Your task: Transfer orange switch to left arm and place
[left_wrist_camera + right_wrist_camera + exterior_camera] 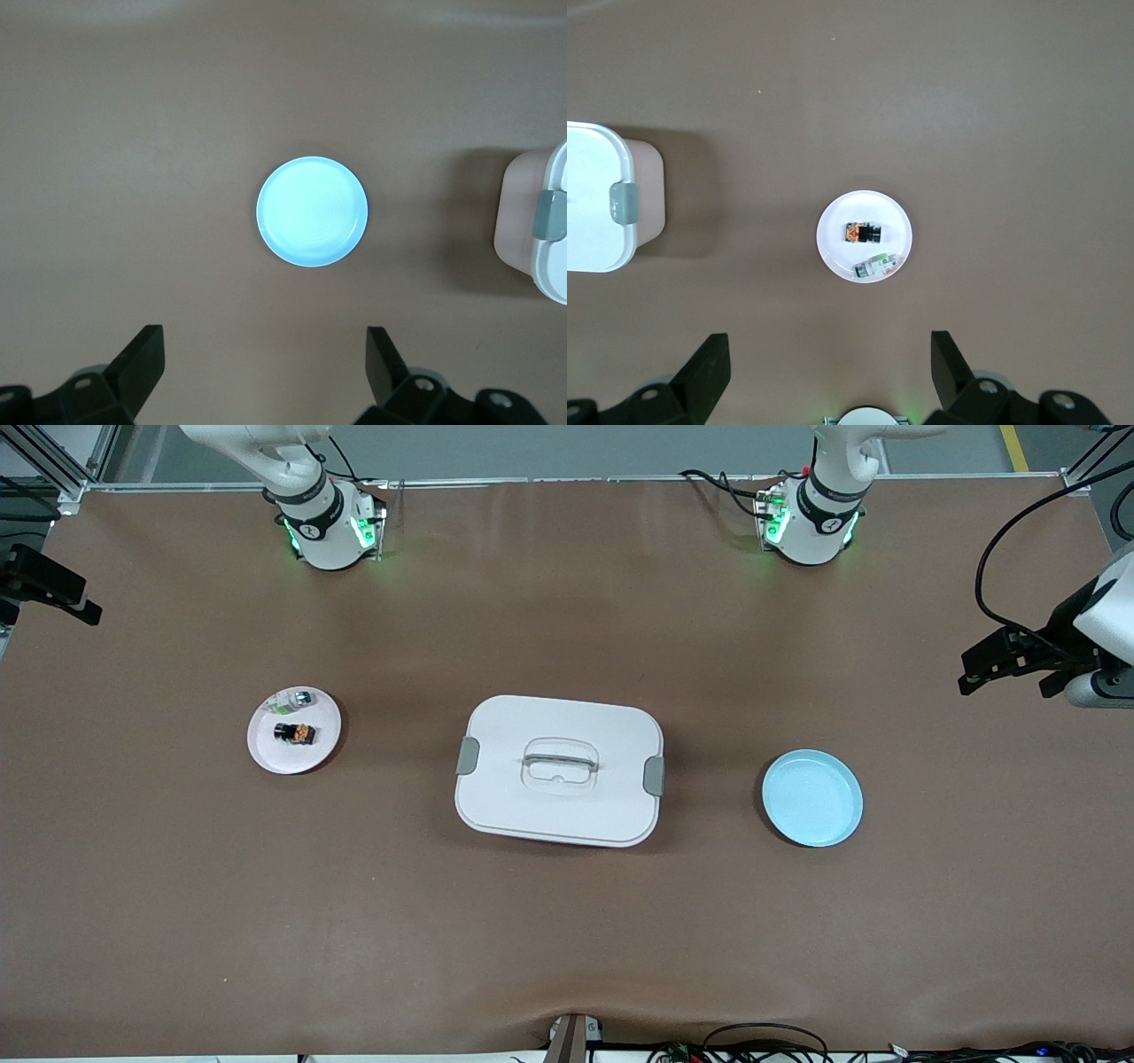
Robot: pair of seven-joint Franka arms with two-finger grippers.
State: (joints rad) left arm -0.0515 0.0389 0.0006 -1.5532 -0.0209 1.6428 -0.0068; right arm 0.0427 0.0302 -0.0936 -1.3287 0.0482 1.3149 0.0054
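Mostly I see the scene whole, but several items are cut off. Both arms leave the top of the front view above their bases, and the box (551, 221) shows only one latched corner in each wrist view. The markings on the small parts are too fine for me to read.

Nearest the front camera, loose cables (762, 1045) lie along the counter (567, 921) edge. The counter is covered in a plain brown sheet, slightly wrinkled at that edge. A metal frame runs along the base end, with grey floor above it in the front view.

On the counter, the blue plate (812, 797) sits toward the left arm's end and holds nothing. The box (560, 770), white with grey side latches and a clear recessed handle, stands closed between the two plates. The pink plate (293, 730) sits toward the right arm's end. On it lies the orange switch (294, 733), black with orange markings, with the clear-whitish piece (293, 702) just beside it, farther from the front camera.

The left gripper (266, 367) hangs above the counter at the left arm's end, near the blue plate; its fingers (140, 365) stand wide apart and hold nothing. The right gripper (830, 372) hangs above the counter at the right arm's end, near the pink plate, fingers (709, 372) equally wide, touching nothing.
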